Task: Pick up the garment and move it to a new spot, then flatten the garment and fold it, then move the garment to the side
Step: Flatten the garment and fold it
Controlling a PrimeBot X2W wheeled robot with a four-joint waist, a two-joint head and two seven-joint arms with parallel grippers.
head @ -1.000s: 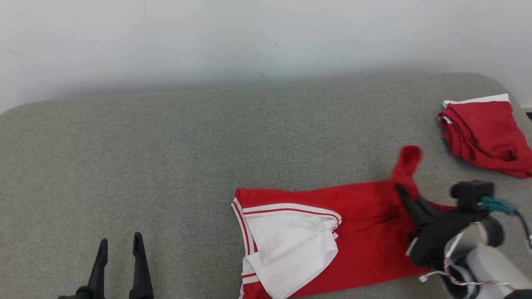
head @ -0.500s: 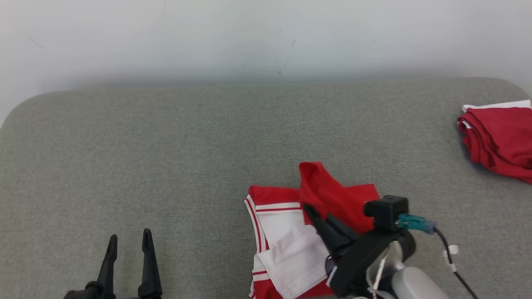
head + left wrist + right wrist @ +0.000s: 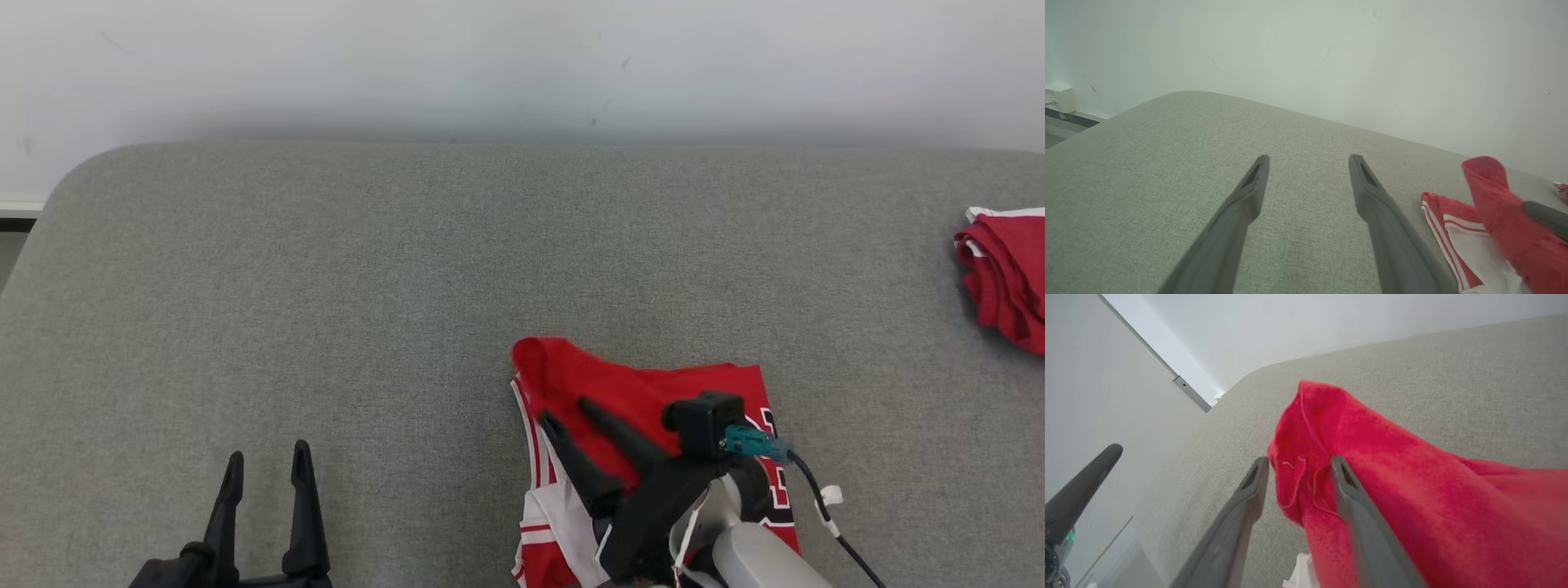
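Toward the near edge of the grey padded surface (image 3: pixel 392 269), right of centre, lies the red garment (image 3: pixel 653 388) with its white trim, doubled over on itself, its upper left corner bunched into a raised hump. I have my right gripper (image 3: pixel 565 410) directly above it, the two dark fingers parted. From the right wrist camera the red cloth (image 3: pixel 1412 477) bulges up loosely between those fingers (image 3: pixel 1347 486) and leans on one of them, so I read that gripper (image 3: pixel 1300 459) as released. The arm's black camera block (image 3: pixel 702 412), its teal plug (image 3: pixel 744 441) and the trailing cable (image 3: pixel 824 506) sit across the garment's middle and cover part of the dark lettering on its right side. My left gripper (image 3: pixel 269 452) waits low on the left, fingers spread wide over bare upholstery, well apart from the garment. From its wrist camera (image 3: pixel 1308 157) the garment (image 3: pixel 1494 204) shows off to the right. A second red garment (image 3: pixel 1004 278), folded, rests at the far right edge, well apart. A pale wall (image 3: pixel 490 65) runs behind.
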